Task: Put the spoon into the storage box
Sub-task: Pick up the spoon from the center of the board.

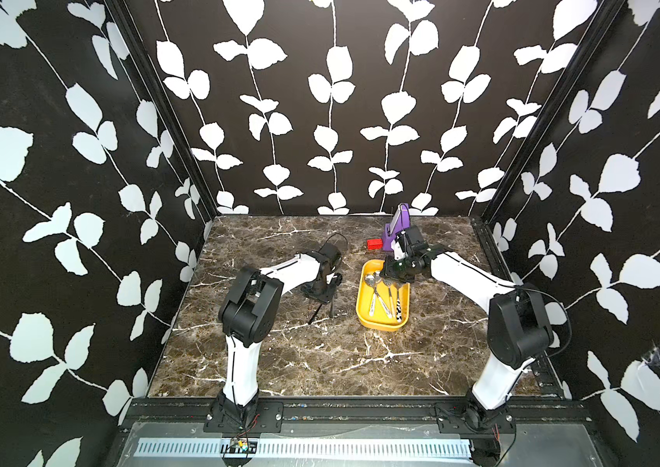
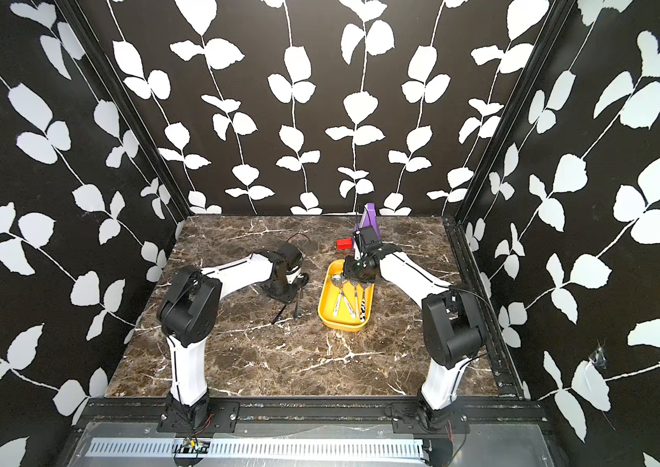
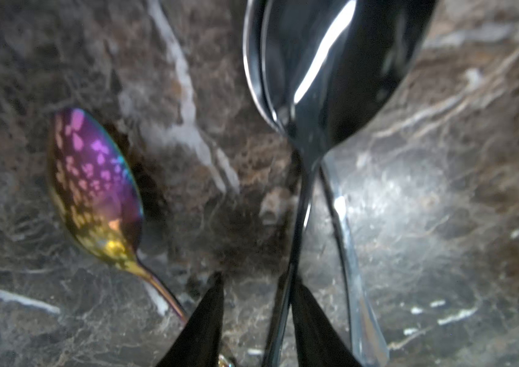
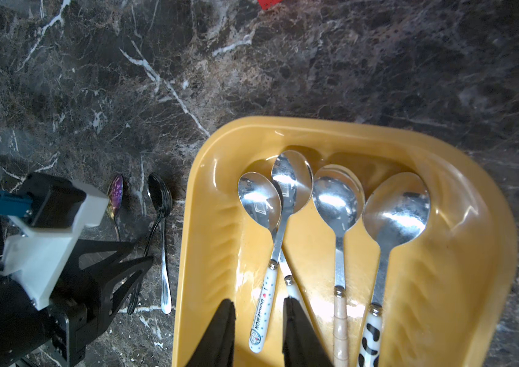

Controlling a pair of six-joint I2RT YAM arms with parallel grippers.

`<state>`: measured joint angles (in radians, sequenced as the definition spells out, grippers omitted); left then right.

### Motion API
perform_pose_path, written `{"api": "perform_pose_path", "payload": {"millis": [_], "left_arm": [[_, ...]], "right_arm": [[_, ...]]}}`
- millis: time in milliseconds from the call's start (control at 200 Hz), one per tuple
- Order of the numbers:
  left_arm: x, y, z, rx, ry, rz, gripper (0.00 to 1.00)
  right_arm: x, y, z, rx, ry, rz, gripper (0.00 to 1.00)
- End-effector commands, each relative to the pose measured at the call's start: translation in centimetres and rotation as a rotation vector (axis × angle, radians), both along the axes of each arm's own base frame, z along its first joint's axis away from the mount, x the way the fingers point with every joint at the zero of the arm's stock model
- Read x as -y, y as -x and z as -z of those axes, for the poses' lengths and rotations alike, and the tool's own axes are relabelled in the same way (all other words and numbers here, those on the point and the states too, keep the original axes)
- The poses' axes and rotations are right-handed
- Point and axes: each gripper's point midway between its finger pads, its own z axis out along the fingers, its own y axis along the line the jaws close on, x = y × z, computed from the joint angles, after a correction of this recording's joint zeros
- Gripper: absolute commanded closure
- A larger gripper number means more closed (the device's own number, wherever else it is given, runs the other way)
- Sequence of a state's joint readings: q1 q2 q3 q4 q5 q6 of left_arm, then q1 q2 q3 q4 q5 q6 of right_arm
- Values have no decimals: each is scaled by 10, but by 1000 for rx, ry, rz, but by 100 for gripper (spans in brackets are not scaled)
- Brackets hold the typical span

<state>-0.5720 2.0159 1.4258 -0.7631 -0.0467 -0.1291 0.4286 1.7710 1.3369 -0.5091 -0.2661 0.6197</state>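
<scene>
Storage box (image 4: 216, 222) holds four spoons (image 4: 337, 203), two of them crossed.

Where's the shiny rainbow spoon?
Seen in both wrist views, the rainbow-coloured metal spoon lies on the brown marble table beside a black metal spoon, left of the yellow plastic storage box.

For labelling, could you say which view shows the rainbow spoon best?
Left wrist: the rainbow spoon is close, its bowl fully visible. Right wrist shows it small, handle partly hidden; top views barely show it.
</scene>
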Motion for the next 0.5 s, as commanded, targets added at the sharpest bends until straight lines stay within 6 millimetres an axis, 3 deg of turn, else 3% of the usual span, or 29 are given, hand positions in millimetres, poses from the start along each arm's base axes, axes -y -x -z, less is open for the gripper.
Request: {"api": "perform_pose_path", "payload": {"millis": [0, 495], "left_arm": [[7, -9, 4, 19, -10, 21, 62], [13, -12, 30, -17, -4, 7, 91]], "right_arm": [[6, 3, -4, 2, 10, -2, 71], [11, 4, -7, 4, 8, 3, 71]]}}
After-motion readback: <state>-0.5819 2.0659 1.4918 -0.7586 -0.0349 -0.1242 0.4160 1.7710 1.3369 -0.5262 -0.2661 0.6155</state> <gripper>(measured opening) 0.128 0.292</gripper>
